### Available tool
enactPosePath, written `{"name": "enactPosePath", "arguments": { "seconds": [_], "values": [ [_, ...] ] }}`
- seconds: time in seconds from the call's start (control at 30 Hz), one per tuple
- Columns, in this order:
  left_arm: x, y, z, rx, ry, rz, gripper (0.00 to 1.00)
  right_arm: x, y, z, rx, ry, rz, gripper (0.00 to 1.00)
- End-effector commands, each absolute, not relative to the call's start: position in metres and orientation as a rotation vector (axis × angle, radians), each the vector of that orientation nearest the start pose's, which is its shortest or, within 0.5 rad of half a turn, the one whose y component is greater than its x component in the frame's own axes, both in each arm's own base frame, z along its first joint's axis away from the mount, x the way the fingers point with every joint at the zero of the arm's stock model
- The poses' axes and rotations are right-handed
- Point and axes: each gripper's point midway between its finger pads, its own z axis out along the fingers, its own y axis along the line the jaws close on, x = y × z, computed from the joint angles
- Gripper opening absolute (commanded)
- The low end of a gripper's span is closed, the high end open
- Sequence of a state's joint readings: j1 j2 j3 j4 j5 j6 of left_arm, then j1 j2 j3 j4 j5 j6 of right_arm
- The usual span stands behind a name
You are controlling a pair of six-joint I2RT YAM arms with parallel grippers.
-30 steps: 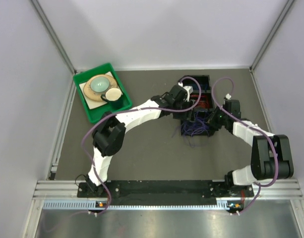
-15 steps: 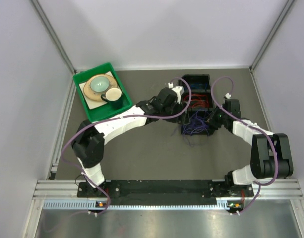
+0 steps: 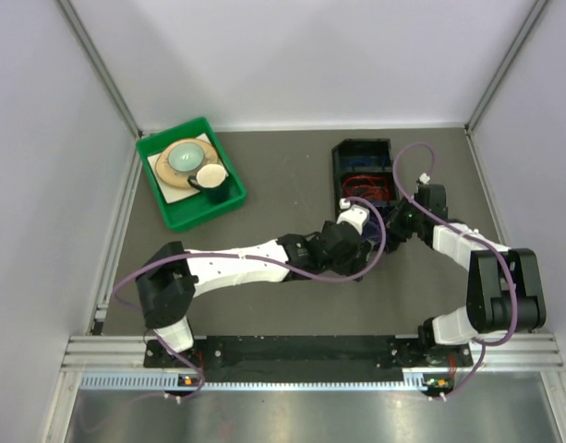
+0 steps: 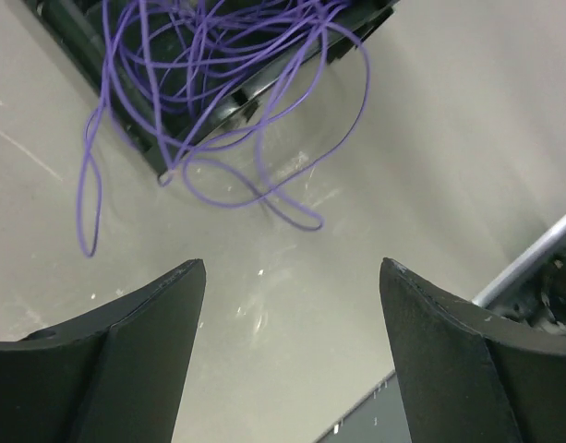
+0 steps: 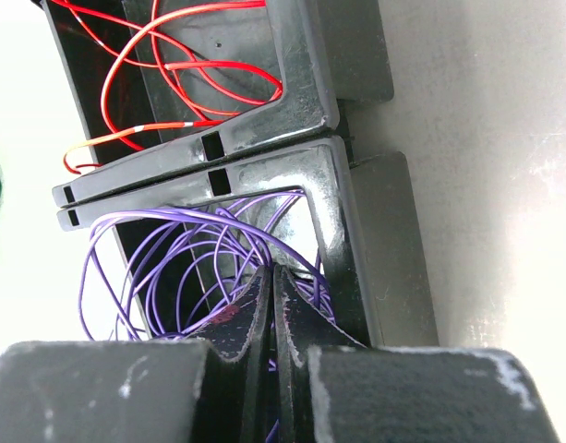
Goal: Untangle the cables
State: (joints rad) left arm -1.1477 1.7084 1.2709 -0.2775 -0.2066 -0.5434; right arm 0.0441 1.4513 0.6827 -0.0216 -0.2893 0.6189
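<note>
The cables lie in three joined black bins (image 3: 341,159). Red cables (image 5: 172,69) fill the middle bin (image 5: 301,101). Purple cables (image 5: 172,249) fill the near bin (image 5: 356,240), and in the left wrist view their loops (image 4: 264,175) spill over its edge onto the table. My right gripper (image 5: 273,272) is inside the near bin, jaws shut, with a purple strand showing in the seam between them; from above it sits at the bin's right side (image 3: 393,220). My left gripper (image 4: 292,277) hangs open and empty over bare table just short of the spilled loops, at the near end of the bins (image 3: 355,254).
A green tray (image 3: 172,210) with a plate, a bowl and a dark cup stands at the back left. Pale walls close in the table on three sides. A metal rail (image 3: 310,351) runs along the near edge.
My left arm has swung from over the bins back toward the near side, and its jaws have opened wider. The right arm has stayed in place, shut.
</note>
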Motion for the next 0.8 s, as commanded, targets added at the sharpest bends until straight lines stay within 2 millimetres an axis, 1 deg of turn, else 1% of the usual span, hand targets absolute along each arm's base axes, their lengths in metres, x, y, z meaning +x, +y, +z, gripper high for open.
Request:
{"name": "enactPosePath", "arguments": {
  "seconds": [0.0,0.03,0.1,0.13,0.17,0.23,0.27,0.3,0.33,0.4,0.43,0.47,0.5,0.53,0.67,0.77],
  "values": [
    [0.233,-0.436,0.142,0.46,2.163,-0.545,0.82,0.353,0.089,0.061,0.525,2.339,0.642,0.0],
    [0.238,-0.439,0.136,0.449,2.155,-0.511,0.82,0.353,0.089,0.061,0.527,2.34,0.644,0.0],
    [0.239,-0.445,0.129,0.462,2.152,-0.481,0.81,0.353,0.089,0.061,0.529,2.34,0.646,0.0],
    [0.241,-0.448,0.123,0.472,2.15,-0.454,0.81,0.353,0.09,0.062,0.527,2.339,0.651,0.0],
    [0.247,-0.445,0.12,0.45,2.132,-0.397,0.8,0.353,0.09,0.062,0.527,2.338,0.652,0.0],
    [0.252,-0.442,0.113,0.439,2.121,-0.332,0.79,0.353,0.09,0.063,0.528,2.336,0.653,0.0],
    [0.258,-0.435,0.113,0.407,2.101,-0.271,0.79,0.353,0.091,0.064,0.528,2.333,0.656,0.0],
    [0.261,-0.431,0.111,0.386,2.096,-0.247,0.79,0.353,0.091,0.063,0.528,2.335,0.657,0.0],
    [0.263,-0.427,0.103,0.386,2.096,-0.217,0.79,0.354,0.091,0.064,0.526,2.333,0.659,0.0],
    [0.266,-0.429,0.099,0.394,2.09,-0.212,0.79,0.354,0.092,0.066,0.522,2.331,0.665,0.0],
    [0.266,-0.43,0.092,0.407,2.1,-0.21,0.79,0.354,0.091,0.066,0.524,2.331,0.664,0.0],
    [0.267,-0.433,0.09,0.411,2.104,-0.229,0.79,0.355,0.092,0.068,0.521,2.328,0.666,0.0],
    [0.268,-0.438,0.085,0.423,2.119,-0.258,0.79,0.356,0.092,0.068,0.519,2.326,0.664,0.0],
    [0.269,-0.438,0.082,0.416,2.129,-0.27,0.78,0.356,0.092,0.068,0.52,2.329,0.663,0.0],
    [0.277,-0.432,0.073,0.38,2.16,-0.264,0.72,0.355,0.091,0.069,0.523,2.324,0.662,0.0],
    [0.28,-0.427,0.07,0.372,2.169,-0.262,0.61,0.354,0.091,0.068,0.525,2.328,0.661,0.0]
  ]
}}
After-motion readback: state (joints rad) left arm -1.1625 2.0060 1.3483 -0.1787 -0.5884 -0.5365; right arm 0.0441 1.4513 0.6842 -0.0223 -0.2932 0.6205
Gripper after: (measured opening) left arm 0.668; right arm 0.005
